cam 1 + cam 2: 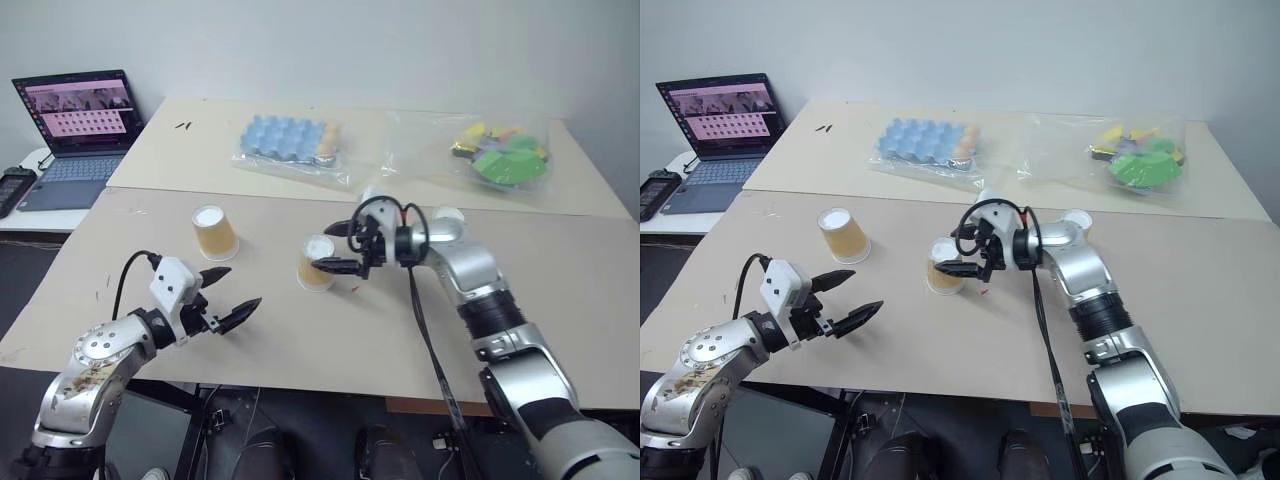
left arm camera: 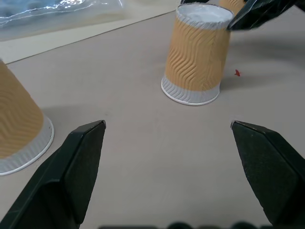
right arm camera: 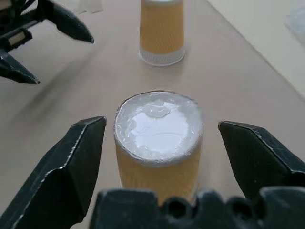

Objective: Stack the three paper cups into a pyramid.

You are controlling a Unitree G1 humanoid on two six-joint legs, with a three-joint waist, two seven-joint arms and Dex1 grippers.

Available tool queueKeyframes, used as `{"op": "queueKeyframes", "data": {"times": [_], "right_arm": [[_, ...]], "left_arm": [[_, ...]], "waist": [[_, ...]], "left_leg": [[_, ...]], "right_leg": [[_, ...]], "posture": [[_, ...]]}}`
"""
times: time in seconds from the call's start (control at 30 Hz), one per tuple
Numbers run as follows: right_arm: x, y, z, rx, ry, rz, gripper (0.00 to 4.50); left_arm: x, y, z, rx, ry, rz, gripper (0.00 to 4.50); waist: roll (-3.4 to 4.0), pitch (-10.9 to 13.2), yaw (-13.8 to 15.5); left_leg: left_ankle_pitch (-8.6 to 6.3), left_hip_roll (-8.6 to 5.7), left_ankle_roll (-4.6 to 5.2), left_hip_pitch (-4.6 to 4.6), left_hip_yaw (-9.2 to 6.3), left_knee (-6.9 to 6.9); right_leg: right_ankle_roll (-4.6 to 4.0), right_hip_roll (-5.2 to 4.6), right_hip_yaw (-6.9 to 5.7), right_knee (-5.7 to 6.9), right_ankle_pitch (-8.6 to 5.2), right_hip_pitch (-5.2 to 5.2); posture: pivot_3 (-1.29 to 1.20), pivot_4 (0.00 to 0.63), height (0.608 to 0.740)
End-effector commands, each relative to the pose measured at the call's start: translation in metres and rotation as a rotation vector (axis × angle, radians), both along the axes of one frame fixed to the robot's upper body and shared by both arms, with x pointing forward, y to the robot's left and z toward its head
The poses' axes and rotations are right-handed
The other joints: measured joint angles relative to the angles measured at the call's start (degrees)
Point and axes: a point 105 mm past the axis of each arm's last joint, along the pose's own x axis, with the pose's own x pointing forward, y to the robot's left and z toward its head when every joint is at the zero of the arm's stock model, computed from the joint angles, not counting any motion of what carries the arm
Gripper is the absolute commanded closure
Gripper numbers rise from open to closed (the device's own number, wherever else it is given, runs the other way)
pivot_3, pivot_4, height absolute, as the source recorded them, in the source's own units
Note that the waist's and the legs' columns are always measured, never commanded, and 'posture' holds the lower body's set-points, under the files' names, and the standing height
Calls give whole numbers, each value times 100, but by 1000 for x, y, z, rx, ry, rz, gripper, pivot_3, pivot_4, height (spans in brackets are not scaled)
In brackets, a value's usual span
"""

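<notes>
A: Right gripper [image 3: 157, 143]: how do its fingers stand?

B: Spread wide, one either side of the middle cup [image 3: 158, 138], clear of its walls. The cup stands upside down on the table [image 1: 560, 300], white base up.

A: Left gripper [image 1: 232, 296]?

B: Fingers likewise apart, holding nothing, near the table's front edge. A second cup [image 1: 214, 232] stands beyond it, left of the middle cup; a third cup [image 1: 1077, 220] behind the right wrist.
</notes>
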Motion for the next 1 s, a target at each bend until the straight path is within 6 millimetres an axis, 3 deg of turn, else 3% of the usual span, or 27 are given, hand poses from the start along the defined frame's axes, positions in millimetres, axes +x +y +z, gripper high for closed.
{"op": "queueKeyframes", "data": {"times": [0.03, 0.1, 0.2, 0.4, 0.5, 0.6, 1.0], "right_arm": [[-31, -41, 42, 147, -27, -55, 97], [-44, -69, 40, 183, 31, -128, 97], [-47, -106, 13, 109, 102, -319, 97], [-5, -168, -38, -84, 98, -830, 97], [13, -175, -40, -88, 59, -947, 97], [28, -168, -33, -11, 44, -980, 97], [60, -161, -16, 83, 16, -1023, 97]], "left_arm": [[-1, -1, 10, 9, -39, -10, 0], [-1, -1, 10, 8, -37, -10, 0], [0, -1, 9, 7, -34, -9, 0], [2, -2, 10, 9, -33, -19, 0], [3, -2, 11, 11, -34, -22, 0], [4, 0, 12, 15, -38, -16, 0], [3, 2, 14, 19, -41, 6, 0]], "waist": [[0, 0, 50], [0, 0, 74], [-2, -1, 81], [-2, -1, -32], [-2, -1, -72], [-1, -1, -67], [-1, 0, -25]], "left_leg": [[0, 1, 0, -7, -7, -2], [-1, 0, 1, -7, -10, -4], [-2, 0, 2, 5, -7, -3], [0, 0, -2, 21, 5, -1], [5, 3, -9, 31, 12, -1], [7, 4, -11, 30, 13, -5], [5, 0, -7, 15, 15, -5]], "right_leg": [[0, -1, -9, 0, 0, 1], [0, -1, -10, -3, 0, 2], [0, -1, -6, -25, 0, 8], [-1, -2, 25, 1, 1, 6], [-4, 2, 32, 8, 3, 4], [-4, 5, 34, 9, 3, 0], [2, 4, 26, -5, 0, -5]], "posture": [[0, 150, 733], [0, 150, 733], [0, 150, 733], [0, 150, 733], [0, 150, 733], [0, 150, 733], [0, 150, 733]]}}
